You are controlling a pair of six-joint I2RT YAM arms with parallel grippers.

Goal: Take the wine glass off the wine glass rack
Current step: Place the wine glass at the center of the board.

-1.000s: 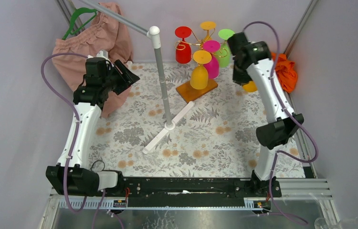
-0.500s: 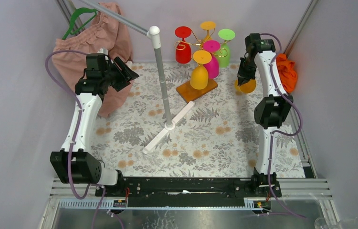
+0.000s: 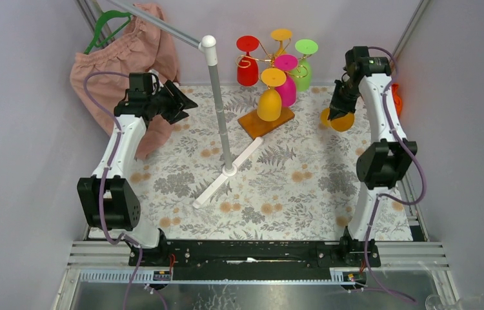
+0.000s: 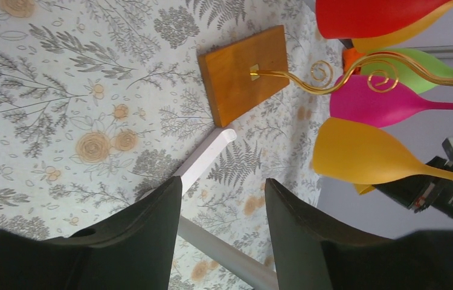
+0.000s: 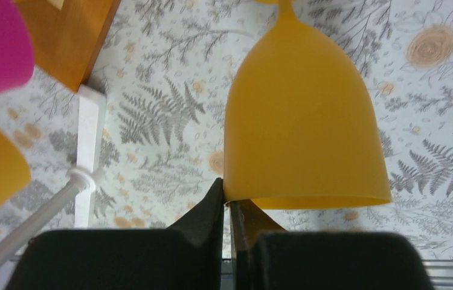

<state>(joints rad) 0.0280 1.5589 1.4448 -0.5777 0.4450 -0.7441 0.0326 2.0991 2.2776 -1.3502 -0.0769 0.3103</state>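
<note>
The wine glass rack (image 3: 272, 59) is a gold wire stand on an orange-brown wooden base (image 3: 266, 121) at the back centre. Red (image 3: 247, 63), orange, green (image 3: 304, 64), pink (image 3: 286, 81) and yellow (image 3: 270, 95) glasses hang on it upside down. My right gripper (image 3: 338, 113) is shut on the rim of another yellow-orange wine glass (image 3: 339, 120), held off the rack to its right; in the right wrist view the fingers (image 5: 227, 202) pinch its rim (image 5: 305, 130). My left gripper (image 3: 184, 103) is open and empty, left of the rack; the left wrist view shows the base (image 4: 243, 72).
A tall white-and-grey pole stand (image 3: 219, 110) with a white cross foot (image 3: 229, 171) stands mid-table. Pink cloth on a green hanger (image 3: 123, 51) hangs at back left. An orange cloth (image 3: 395, 100) lies at the right wall. The mat is floral.
My right arm has come down a little, still holding the yellow-orange glass to the right of the rack. My left arm has come down a little, still left of the pole stand.
</note>
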